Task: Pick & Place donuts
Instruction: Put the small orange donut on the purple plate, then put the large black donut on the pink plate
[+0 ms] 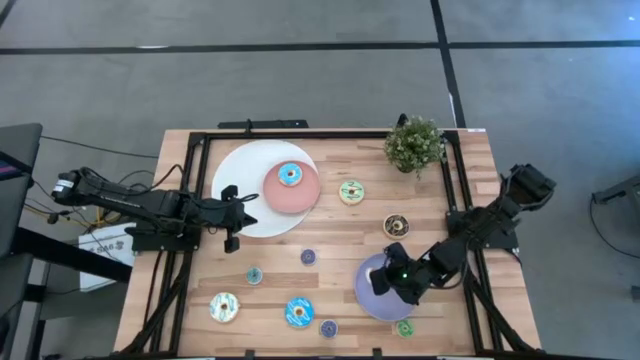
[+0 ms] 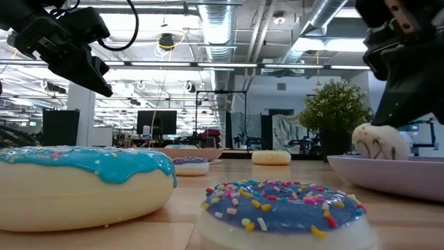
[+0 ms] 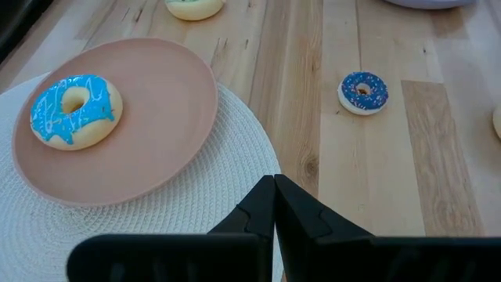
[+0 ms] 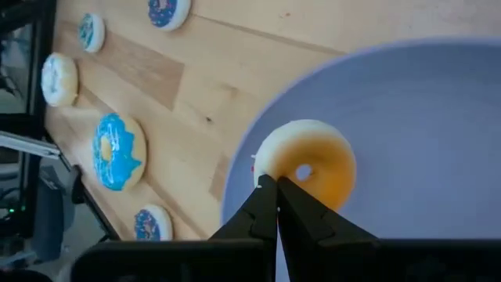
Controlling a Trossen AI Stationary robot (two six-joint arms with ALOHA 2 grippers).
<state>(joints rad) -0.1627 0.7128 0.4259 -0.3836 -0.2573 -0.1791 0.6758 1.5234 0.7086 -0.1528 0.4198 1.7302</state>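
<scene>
Wooden table (image 1: 340, 240), right fingers (image 4: 275, 188) closed (empty) over lavender plate (image 4: 438, 117) edge, left fingers (image 3: 274, 192) closed.

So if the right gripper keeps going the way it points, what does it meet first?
The right gripper, fingers shut, points at the orange-iced donut lying on the lavender plate. That donut comes first; the fingertips look almost against its edge, though contact is hard to judge.

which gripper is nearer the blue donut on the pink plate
Left. The left gripper is shut over the white plate, just beside the pink plate holding the blue donut. The right gripper, also shut, is across the table over the lavender plate.
</scene>
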